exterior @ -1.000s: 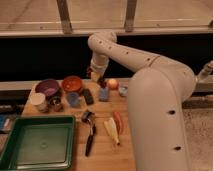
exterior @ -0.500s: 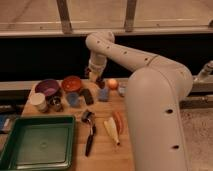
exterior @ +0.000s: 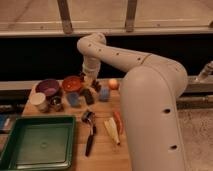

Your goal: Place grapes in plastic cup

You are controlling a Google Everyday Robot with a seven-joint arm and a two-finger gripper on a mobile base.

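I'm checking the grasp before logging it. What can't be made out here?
Camera view: what the gripper, raised beside the orange bowl, holds, if anything; its wrist covers it.
The grapes: nowhere certain; the dark bit by the gripper is too small to name.
The arm: base cut off by the bottom edge.

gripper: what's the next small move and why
Probably move the shut gripper across toward the blue cup, beside the orange bowl. It may already have the grapes, and the blue cup stands just in front of that bowl.
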